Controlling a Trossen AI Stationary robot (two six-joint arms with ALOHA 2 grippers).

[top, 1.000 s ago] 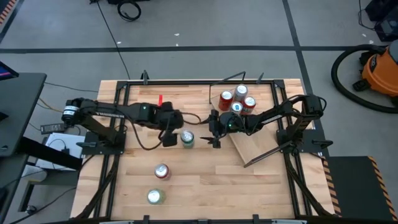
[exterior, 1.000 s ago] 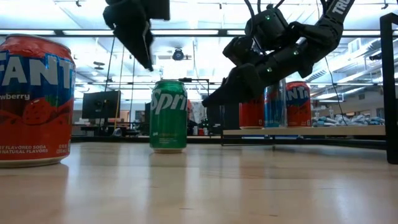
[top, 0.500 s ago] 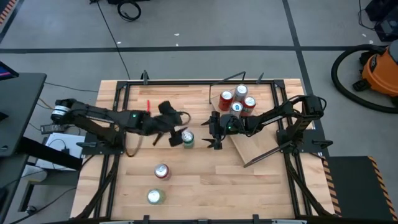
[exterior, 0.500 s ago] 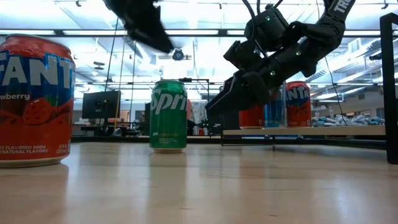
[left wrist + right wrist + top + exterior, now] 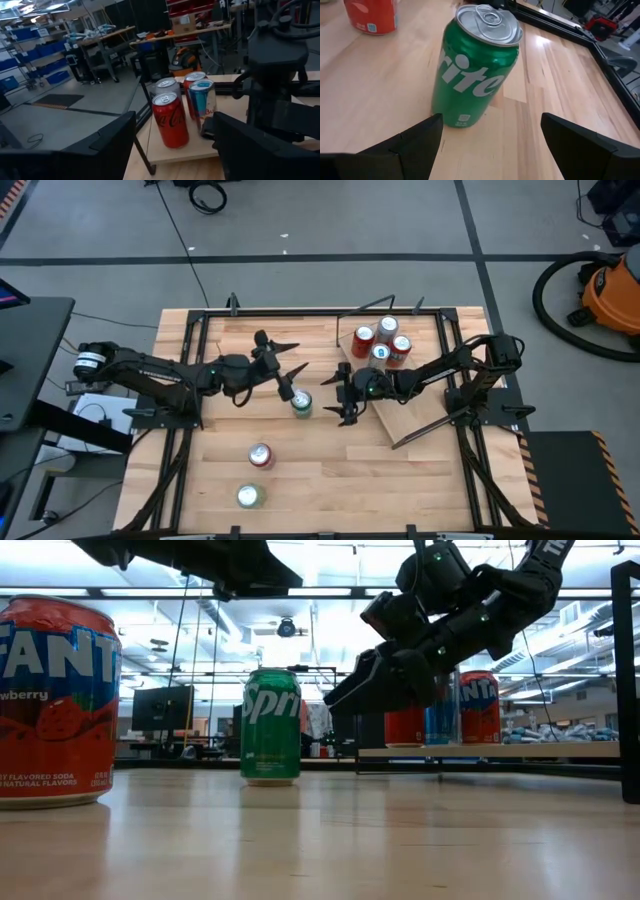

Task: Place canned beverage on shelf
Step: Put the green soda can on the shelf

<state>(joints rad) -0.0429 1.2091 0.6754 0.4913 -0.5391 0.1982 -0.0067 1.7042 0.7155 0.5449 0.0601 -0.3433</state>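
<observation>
A green Sprite can (image 5: 301, 402) stands upright on its base on the table, at mid-table. My right gripper (image 5: 340, 395) hovers just to the can's right, open and tilted slightly down toward the Sprite can (image 5: 477, 65). My left gripper (image 5: 288, 370) is open above the table, just left of and beyond the can, pointing level toward the shelf (image 5: 405, 405). Nothing is between its fingers (image 5: 112, 140). The shelf, a light board set askew at the right, carries several upright cans (image 5: 381, 343).
A red Fanta can (image 5: 260, 455) and a green can (image 5: 248, 497) stand nearer the table's front edge. Black metal rods (image 5: 425, 430) edge the shelf, and black frame rails (image 5: 190, 370) run along the table's sides. Bare board lies on the shelf's near half.
My left gripper has swung up from pointing down beside the Sprite can until it points level toward the shelf, and has risen and moved slightly farther across the table. The Sprite can has stayed in place.
</observation>
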